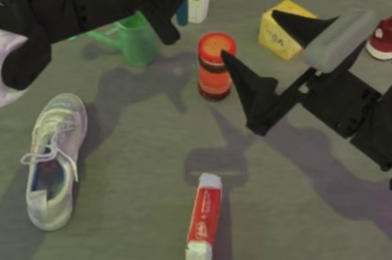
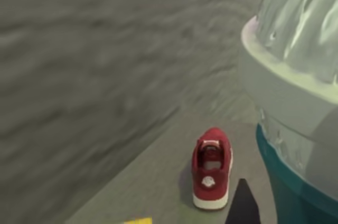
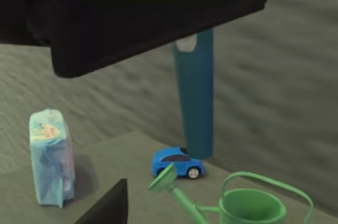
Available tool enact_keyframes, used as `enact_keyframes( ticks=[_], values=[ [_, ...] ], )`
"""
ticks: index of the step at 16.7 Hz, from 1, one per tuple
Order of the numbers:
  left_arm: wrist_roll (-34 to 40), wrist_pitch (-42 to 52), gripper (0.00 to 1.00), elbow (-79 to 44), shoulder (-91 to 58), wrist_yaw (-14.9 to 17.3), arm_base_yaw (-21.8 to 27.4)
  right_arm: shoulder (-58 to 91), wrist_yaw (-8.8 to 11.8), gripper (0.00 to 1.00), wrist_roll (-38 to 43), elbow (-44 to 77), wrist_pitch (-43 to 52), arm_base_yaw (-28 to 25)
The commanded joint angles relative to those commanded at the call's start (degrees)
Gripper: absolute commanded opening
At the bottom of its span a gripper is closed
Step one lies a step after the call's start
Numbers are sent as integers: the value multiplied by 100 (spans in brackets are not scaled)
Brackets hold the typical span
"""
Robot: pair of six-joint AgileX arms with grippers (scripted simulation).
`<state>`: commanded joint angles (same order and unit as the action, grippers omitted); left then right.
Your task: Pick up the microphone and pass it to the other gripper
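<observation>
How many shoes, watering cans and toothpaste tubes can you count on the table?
Shoes: 2, pale white lace-up sneaker and dark red sneaker
Watering cans: 1, green plastic watering can
Toothpaste tubes: 1, red-and-white toothpaste tube
Total: 4

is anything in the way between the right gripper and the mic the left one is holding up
Nothing visible blocks it. The left gripper holds the microphone above the table's far side, teal handle hanging down. The right gripper is open to its right, fingers pointing that way. The orange can stands on the table beneath that gap, not in it.
</observation>
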<state>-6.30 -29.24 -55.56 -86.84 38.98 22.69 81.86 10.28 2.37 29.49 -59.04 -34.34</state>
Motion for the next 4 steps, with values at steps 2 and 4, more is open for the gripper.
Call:
enact_keyframes(
  ticks=[2, 4],
  values=[
    [-8, 13, 0, 91, 97, 171, -203, -304, 61, 100, 14, -305, -37, 39],
    [-10, 17, 0, 115, 123, 218, -258, -373, 80, 100, 17, -374, -57, 46]
  ],
)
